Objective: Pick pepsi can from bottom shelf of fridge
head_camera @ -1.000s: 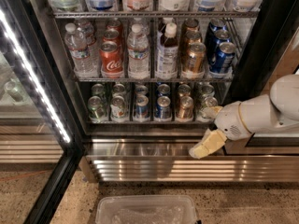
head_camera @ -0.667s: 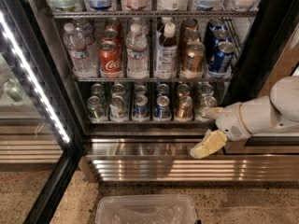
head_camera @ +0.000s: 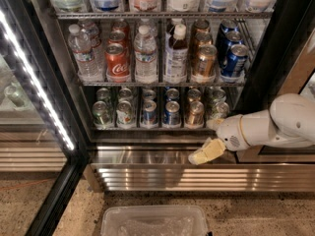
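Hovering gripper [head_camera: 209, 137] at right end of bottom shelf [head_camera: 147, 128]; Pepsi cans [head_camera: 117, 63] above.

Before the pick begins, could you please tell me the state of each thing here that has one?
fridge door: open, swung left.
LED strip: lit.
pepsi can: upright on the bottom shelf, ungrasped.
gripper: below that shelf, at the right, before the steel base, touching no can.
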Controlling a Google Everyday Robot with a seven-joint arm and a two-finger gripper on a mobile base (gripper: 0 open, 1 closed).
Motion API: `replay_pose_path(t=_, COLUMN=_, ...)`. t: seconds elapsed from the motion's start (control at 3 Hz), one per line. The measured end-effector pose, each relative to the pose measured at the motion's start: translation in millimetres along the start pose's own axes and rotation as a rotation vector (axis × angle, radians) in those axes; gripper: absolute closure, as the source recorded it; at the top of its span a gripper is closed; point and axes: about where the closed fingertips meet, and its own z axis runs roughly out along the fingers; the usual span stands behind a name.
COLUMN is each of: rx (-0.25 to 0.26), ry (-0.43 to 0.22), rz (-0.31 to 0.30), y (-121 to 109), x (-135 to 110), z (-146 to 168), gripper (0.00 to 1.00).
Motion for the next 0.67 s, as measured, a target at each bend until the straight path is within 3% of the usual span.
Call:
replay_pose_path(t=0.33, rx=0.002, ry=-0.07, rz=0.046, y=-22, x=-3, z=33, gripper=0.0)
replay_pose_path(t=0.67, rx=0.021, ry=-0.089, rz=0.102, y=-38, x=-1, z=56, gripper=0.0)
